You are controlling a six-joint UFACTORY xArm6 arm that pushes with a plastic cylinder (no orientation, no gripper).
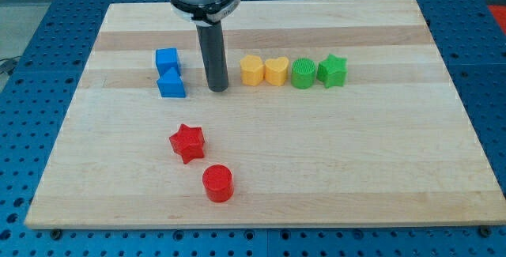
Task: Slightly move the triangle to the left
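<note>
The blue triangle [171,85] lies on the wooden board at the view's upper left, just below the blue cube [166,58] and touching it. My tip [218,88] stands to the right of the triangle, with a small gap between them. The rod rises straight up to the arm's flange at the view's top.
A row to the right of the tip holds a yellow hexagon [251,70], a yellow heart [276,71], a green cylinder [303,73] and a green star [332,70]. A red star [187,142] and a red cylinder [217,183] lie lower down. The board [379,154] rests on a blue perforated table.
</note>
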